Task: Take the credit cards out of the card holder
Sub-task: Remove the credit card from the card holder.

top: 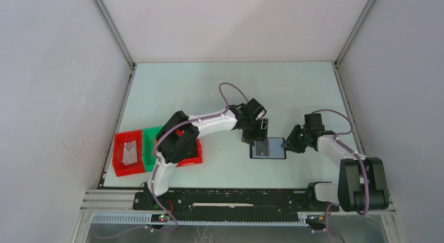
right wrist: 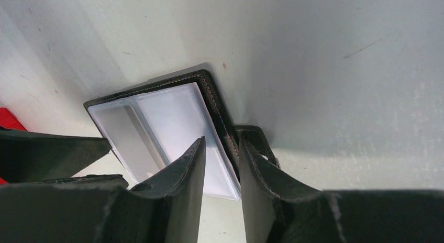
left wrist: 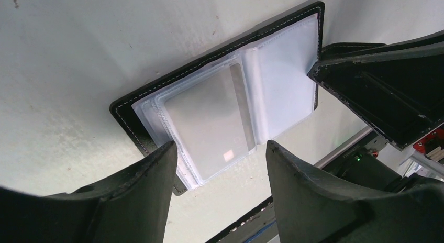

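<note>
I see a pale grey-green flat desk [top: 293, 86] boxed in by plain white panel walls: left [top: 52, 96], back [top: 235, 23], right [top: 403, 70]. Bare aluminium frame posts [top: 112, 28] run up the back corners. There is a slotted metal rail [top: 209, 218] along the near edge. The light is even and soft. In the right wrist view I see fine scuff marks [right wrist: 361, 44] on the desk top.

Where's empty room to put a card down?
Bare: the far half of the table, and the strip between card holder and front rail. Crowded: around the holder, where the left end effector and right end effector meet, and by the trays.
</note>
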Controlling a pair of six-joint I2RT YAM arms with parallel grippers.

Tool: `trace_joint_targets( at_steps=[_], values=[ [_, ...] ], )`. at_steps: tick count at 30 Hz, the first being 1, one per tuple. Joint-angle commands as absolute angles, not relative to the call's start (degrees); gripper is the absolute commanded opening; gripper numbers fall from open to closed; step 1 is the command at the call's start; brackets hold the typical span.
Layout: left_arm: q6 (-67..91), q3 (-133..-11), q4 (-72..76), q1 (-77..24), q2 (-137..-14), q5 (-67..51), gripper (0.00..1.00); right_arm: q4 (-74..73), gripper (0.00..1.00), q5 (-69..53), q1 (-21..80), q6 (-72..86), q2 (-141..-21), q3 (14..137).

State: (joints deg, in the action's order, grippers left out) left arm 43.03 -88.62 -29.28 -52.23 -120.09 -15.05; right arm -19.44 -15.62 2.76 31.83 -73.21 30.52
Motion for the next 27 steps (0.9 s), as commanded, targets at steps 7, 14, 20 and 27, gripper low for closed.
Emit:
trace_joint_targets(
  at_steps=[7, 14, 20, 27],
  values=[
    [41.8, -92.1, -29.5, -53.1, -122.7, -18.2, 0.68, -18.5, 0.38, -15.2, 3.4, 31.5, -73.6, 30.1],
    [42.2, -92.1, -25.9, -53.1, -122.3, -22.0, 0.68, -18.2, 0.38, -15.5, 3.4, 31.5, -73.7, 29.9],
    [43.6, -91.9, -21.8, -53.1, -122.1, -25.8, 0.68, -18.3, 0.38, -15.5, 3.3, 31.5, -73.6, 29.9],
    [43.9, -92.1, -21.4, -53.1, -122.4, -26.6, 0.68, -18.3, 0.38, -15.6, 3.2, 31.4, -73.6, 29.9]
  ],
)
